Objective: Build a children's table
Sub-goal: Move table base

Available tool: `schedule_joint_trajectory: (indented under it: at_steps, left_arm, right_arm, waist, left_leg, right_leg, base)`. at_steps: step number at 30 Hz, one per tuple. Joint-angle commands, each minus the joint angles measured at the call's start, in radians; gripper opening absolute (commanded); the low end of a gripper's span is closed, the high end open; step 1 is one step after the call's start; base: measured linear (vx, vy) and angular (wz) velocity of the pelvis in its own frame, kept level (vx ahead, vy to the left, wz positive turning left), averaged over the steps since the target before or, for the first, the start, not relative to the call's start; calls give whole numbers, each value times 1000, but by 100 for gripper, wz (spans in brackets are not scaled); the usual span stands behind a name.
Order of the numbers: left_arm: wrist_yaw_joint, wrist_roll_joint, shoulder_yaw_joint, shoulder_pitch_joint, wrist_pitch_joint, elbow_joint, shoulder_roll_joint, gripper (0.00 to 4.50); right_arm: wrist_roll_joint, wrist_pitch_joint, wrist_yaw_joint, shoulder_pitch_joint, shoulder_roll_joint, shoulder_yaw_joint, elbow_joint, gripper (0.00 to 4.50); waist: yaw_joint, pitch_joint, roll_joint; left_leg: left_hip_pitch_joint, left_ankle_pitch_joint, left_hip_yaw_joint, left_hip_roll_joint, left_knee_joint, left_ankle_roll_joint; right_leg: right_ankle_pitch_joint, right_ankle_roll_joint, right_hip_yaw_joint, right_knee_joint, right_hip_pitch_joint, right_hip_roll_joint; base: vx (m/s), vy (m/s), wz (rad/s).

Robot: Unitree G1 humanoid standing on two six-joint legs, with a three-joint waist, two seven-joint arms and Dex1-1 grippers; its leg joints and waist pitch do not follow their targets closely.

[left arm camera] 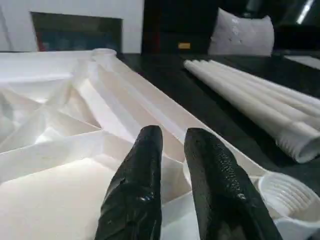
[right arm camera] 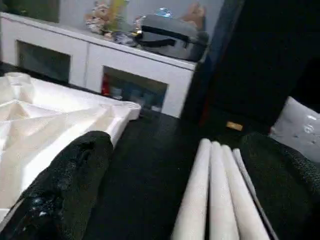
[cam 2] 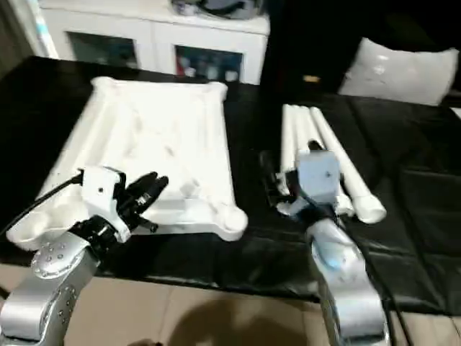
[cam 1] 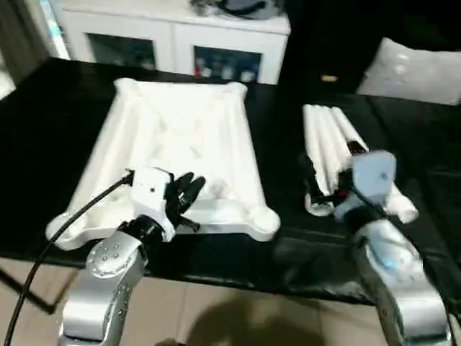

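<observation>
My right claw (cam 2: 277,189) is spread wide, its two fingers held above the table legs (cam 2: 317,144), which lie bundled side by side on the black tabletop (cam 2: 403,202) to the right of the upturned table top (cam 2: 155,155). The step in hand, as I judge it, is taking one leg from the bundle. To do it well I should settle on the outermost leg alone, so the fingers close on a single tube and not on two, and grip close to the flared, threaded end, where I can later steer it into a corner socket (left arm camera: 280,192).

My left claw (cam 1: 189,189) hangs over the near edge of the table top's ribbed underside, fingers nearly together and holding nothing.

The tabletop is dark and slightly glossy. Behind it stands a white cabinet (cam 1: 173,32) with glass doors, and a pale cushion (cam 1: 418,72) lies far right.
</observation>
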Motion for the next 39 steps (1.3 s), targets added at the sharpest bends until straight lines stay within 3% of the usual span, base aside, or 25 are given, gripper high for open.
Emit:
schedule_joint_trajectory:
  at_steps: [1,2,4,5,7,8,11,12,17,21,27,31,33,35,39]
  left_arm:
    - [-17,-4,-5,12,21,-44,13,98]
    - [-41,-25,-13,23,33,-70,29,98]
    - [-66,-45,-22,34,45,-90,43,98]
    - [-98,-56,-39,42,54,-103,65,98]
    - [-128,-57,-59,45,56,-110,90,98]
    - [-144,-56,-69,47,56,-111,105,98]
    - [-178,-69,-93,51,66,-125,132,98]
    - [-188,-73,-101,51,70,-132,141,98]
    - [-215,-94,-116,53,86,-149,165,98]
    - [-235,-102,-119,72,82,-154,188,98]
    - [-240,-108,-123,82,81,-150,198,98]
    - [-238,-112,-126,86,83,-155,202,98]
    - [-233,-105,-127,89,78,-159,201,98]
    - [-185,-74,-125,92,69,-163,180,98]
    - [-86,-35,-125,87,94,-163,128,98]
  right_arm:
    - [-6,-36,-7,5,9,-15,2,450]
    - [6,-60,7,15,15,-18,2,450]
    - [33,-51,32,21,17,-17,-7,450]
    - [81,-42,77,24,15,-12,-20,450]
    - [138,-38,146,28,1,2,-41,450]
    - [184,-30,205,31,-13,17,-59,450]
    - [242,3,306,40,-65,41,-84,450]
    - [266,10,339,45,-79,44,-90,450]
    - [355,42,443,61,-122,37,-111,450]
    - [436,80,506,68,-163,17,-137,450]
    - [503,121,556,76,-200,-1,-161,450]
    - [513,132,560,80,-213,-5,-167,450]
    - [472,130,532,77,-220,-3,-158,450]
    - [379,98,436,59,-184,-8,-114,450]
    - [320,74,367,53,-153,-2,-101,450]
  waist:
    - [-1,-48,6]
    - [0,-44,12]
    - [-1,-41,12]
    - [0,-37,18]
    - [1,-34,16]
    - [1,-29,23]
    - [1,-26,22]
    - [2,-25,26]
    - [4,-27,26]
    - [5,-32,25]
    - [6,-34,23]
    - [8,-35,24]
    - [8,-39,25]
    - [8,-38,25]
    - [5,-40,22]
  left_leg:
    - [26,-160,-33,63,-69,-10]
    - [27,-151,-34,64,-71,1]
    - [30,-165,-32,65,-72,6]
    - [32,-187,-33,67,-75,4]
    - [34,-219,-33,69,-77,-3]
    - [37,-262,-33,69,-81,-8]
    - [33,-269,-35,70,-84,-16]
    - [34,-274,-34,70,-84,-18]
    - [31,-247,-33,68,-80,-10]
    - [29,-191,-32,69,-77,13]
    - [32,-205,-30,69,-75,17]
    - [31,-193,-31,70,-76,14]
    - [30,-166,-30,69,-72,18]
    - [29,-157,-30,69,-73,16]
    - [30,-164,-28,69,-70,11]
  right_leg:
    - [65,-73,58,-86,12,-99]
    - [117,-84,55,-82,11,-99]
    - [132,-93,54,-82,12,-98]
    - [116,-97,54,-84,11,-99]
    - [71,-96,55,-87,9,-99]
    - [23,-95,56,-94,7,-99]
    - [-26,-96,57,-96,11,-102]
    - [-48,-101,59,-100,9,-104]
    - [-57,-122,60,-100,12,-106]
    - [24,-140,56,-94,16,-104]
    - [-26,-150,57,-100,18,-107]
    - [-29,-148,55,-99,18,-107]
    - [15,-153,55,-95,19,-107]
    - [25,-155,54,-94,18,-106]
    - [14,-163,55,-95,21,-107]
  base:
    - [0,0,0]
    - [0,0,0]
    - [0,0,0]
    - [0,0,0]
    - [0,0,0]
    - [0,0,0]
    - [0,0,0]
    - [0,0,0]
    - [0,0,0]
    - [0,0,0]
    - [0,0,0]
    - [0,0,0]
    - [0,0,0]
    - [0,0,0]
    - [0,0,0]
